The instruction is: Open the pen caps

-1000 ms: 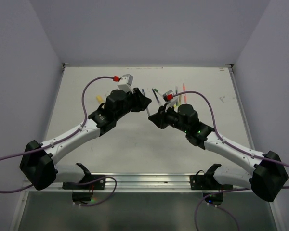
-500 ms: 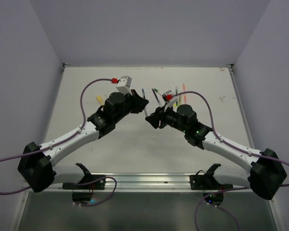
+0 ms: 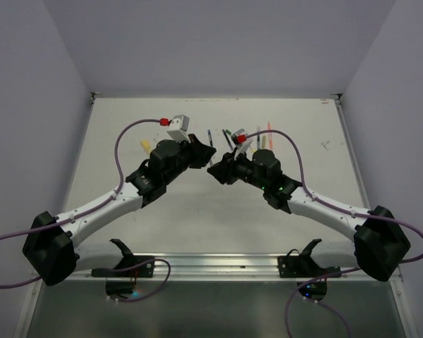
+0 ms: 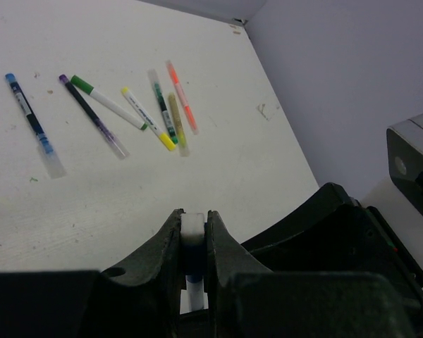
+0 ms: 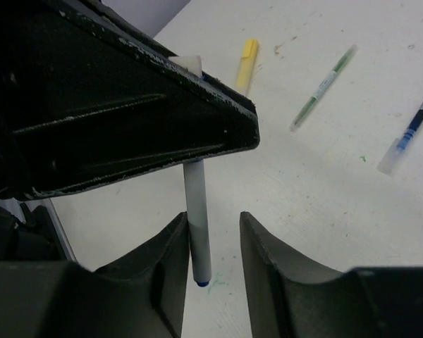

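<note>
Right wrist view | your right gripper [image 5: 215,229] is closing its jaws, white pen [image 5: 197,211] between them, leaning on one | left gripper [image 4: 194,215] now pinches its top end | reads like a regrip, uncapping still ahead

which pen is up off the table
The white pen with the blue tip: the left hand clamps its upper end, and it hangs between the right hand's open fingers. The rest, like the yellow highlighter, lie flat on the table.
</note>
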Tool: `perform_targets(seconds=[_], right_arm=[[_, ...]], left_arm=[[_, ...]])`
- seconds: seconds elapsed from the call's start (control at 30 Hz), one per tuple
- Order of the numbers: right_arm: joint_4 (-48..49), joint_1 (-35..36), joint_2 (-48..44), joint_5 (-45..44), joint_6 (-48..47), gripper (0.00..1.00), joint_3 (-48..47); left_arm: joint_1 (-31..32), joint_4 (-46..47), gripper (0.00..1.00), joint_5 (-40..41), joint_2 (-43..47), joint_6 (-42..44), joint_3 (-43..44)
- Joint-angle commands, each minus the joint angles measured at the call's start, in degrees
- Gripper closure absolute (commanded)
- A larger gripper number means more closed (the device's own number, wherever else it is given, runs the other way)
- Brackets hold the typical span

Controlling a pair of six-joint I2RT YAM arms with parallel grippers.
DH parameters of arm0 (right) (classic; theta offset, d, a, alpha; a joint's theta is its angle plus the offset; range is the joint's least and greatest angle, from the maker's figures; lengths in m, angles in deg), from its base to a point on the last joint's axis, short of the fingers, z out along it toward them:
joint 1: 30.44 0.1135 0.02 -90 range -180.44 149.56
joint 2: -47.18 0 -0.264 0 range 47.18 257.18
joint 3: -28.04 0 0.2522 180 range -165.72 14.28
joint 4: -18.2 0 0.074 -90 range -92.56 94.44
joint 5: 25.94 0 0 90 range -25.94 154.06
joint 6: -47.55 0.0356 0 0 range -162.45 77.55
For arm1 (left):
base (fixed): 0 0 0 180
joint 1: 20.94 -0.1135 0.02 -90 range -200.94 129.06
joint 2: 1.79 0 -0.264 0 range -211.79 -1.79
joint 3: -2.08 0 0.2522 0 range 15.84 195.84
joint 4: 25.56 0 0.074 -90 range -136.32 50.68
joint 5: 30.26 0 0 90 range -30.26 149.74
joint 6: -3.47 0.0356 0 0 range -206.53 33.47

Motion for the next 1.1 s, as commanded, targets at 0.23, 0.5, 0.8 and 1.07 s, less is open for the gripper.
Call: perform_targets(seconds=[0.23, 0.5, 0.8, 1.07], right_arm=[[5.4, 0.3, 0.5, 9.0, 0.6, 1.0, -3.2], [5.4, 0.3, -0.7, 22.4, -0.7, 1.0, -2.5], [2.3, 0.3, 1.5, 35.6, -4.2, 1.0, -3.3], [-1.7, 0.3, -0.3, 20.7, -5.8, 1.0, 0.9]], left_arm=[[0.0, 5.8, 1.0, -1.6, 4.5, 2.9, -2.2], [-6.7, 17.0, 1.0, -16.8, 12.1, 6.4, -8.6], [-14.0, 33.5, 1.0, -31.1, 12.8, 3.2, -10.4], [-14.1, 23.9, 1.0, -9.5, 13.6, 1.2, -6.0]])
